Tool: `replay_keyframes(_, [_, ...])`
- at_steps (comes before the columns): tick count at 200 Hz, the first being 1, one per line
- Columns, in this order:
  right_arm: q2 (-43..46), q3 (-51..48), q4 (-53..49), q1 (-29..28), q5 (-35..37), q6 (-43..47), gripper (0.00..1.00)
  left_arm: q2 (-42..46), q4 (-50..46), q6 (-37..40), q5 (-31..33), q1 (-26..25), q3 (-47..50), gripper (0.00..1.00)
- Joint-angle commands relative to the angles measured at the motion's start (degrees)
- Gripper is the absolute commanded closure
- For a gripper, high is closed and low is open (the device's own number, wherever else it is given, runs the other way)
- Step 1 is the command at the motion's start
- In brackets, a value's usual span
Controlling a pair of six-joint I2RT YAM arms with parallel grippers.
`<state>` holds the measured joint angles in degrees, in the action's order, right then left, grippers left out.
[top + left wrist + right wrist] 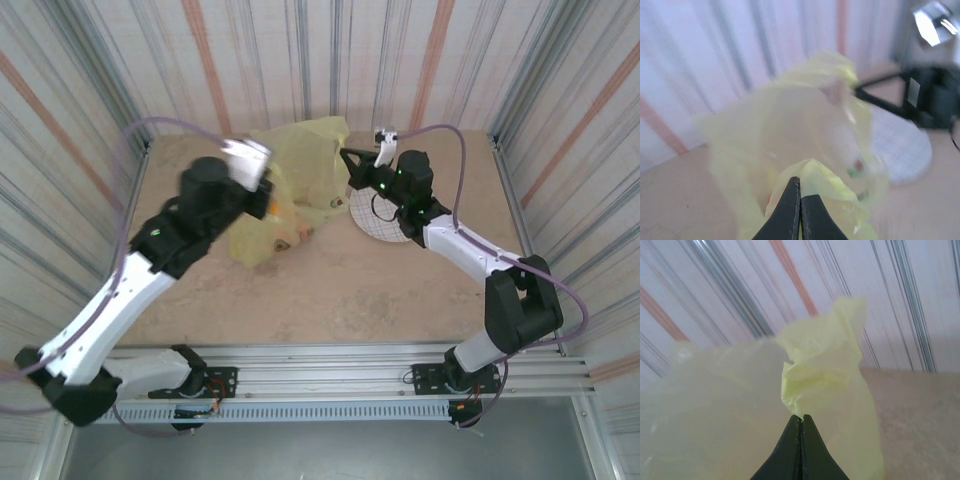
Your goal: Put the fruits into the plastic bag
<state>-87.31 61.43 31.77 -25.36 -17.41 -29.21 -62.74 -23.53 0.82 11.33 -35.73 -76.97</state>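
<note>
Left gripper (800, 186) is clamped on a fold of the plastic bag (790, 130) (no gap between its jaws). Right gripper (801, 418) pinches another bag edge likewise. The bag sits mid-far on the table (400, 290), just beside the plate (385, 228).

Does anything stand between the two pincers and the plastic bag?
Nothing visible does. The left pincer is shut directly on a fold of the plastic bag, and the right pincer is shut on another fold of it. No other thing lies between them.
</note>
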Motion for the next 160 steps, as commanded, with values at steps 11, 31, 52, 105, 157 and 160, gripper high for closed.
replay_keyframes(11, [2.4,7.1,2.8,-0.3,2.7,-3.6,1.0,4.0,10.4,-16.3,-7.7,9.5,5.1,1.0])
replay_keyframes(31, [1.1,10.6,1.6,-1.0,2.8,-2.9,1.0,4.0,10.5,-17.3,-8.4,11.7,6.0,1.0])
replay_keyframes(52, [-0.8,13.6,-0.1,-1.7,2.9,-1.5,1.0,3.5,11.0,-17.6,-8.6,12.0,7.0,1.0])
replay_keyframes(105, [-5.1,19.9,-4.1,-1.6,0.3,-0.5,1.0,3.2,14.3,-18.6,-8.6,12.6,9.0,1.0])
replay_keyframes(157, [-6.5,22.2,-6.8,-1.4,0.1,1.2,1.0,3.1,16.0,-19.8,-10.6,12.9,8.8,1.0])
replay_keyframes(160, [-6.5,22.1,-6.8,-1.2,0.3,1.2,1.0,3.0,15.9,-19.9,-11.0,12.9,9.0,1.0])
